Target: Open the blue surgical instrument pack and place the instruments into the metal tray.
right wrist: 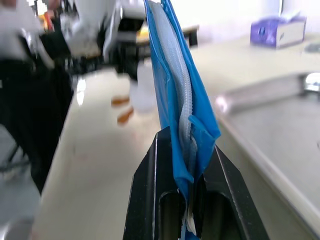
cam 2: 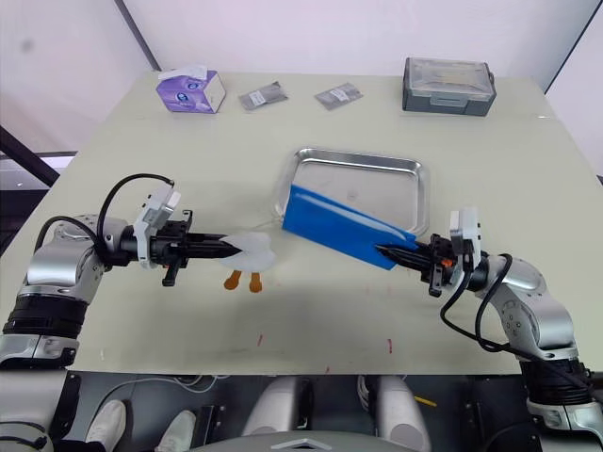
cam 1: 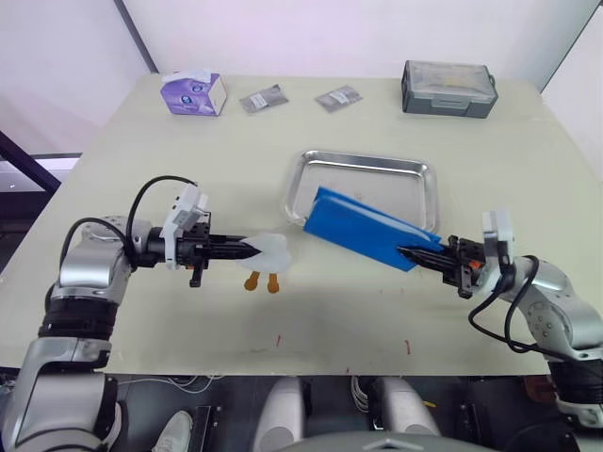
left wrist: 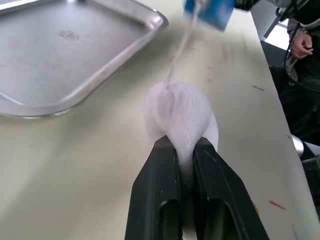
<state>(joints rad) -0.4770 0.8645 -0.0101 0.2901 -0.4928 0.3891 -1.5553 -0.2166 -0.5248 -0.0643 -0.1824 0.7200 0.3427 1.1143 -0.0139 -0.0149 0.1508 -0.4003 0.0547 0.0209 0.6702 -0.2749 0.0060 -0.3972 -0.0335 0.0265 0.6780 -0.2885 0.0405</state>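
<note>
The blue surgical instrument pack [cam 1: 363, 226] hangs tilted over the front rim of the metal tray [cam 1: 377, 184], folded flat. My right gripper [cam 1: 407, 251] is shut on its near right corner [right wrist: 170, 60]. My left gripper [cam 1: 247, 247] is shut on a soft white plush toy, held just above the table left of the tray. A thin strand runs from the toy up to the pack [left wrist: 212, 10]. Two small orange feet hang from the toy. The instruments are hidden.
At the table's back stand a purple tissue box [cam 1: 193, 92], two small grey packets [cam 1: 263, 99] and a grey lidded box [cam 1: 448, 88]. A person's hand [left wrist: 302, 45] shows beyond the table's edge. Small red marks [cam 1: 408, 347] dot the front of the table.
</note>
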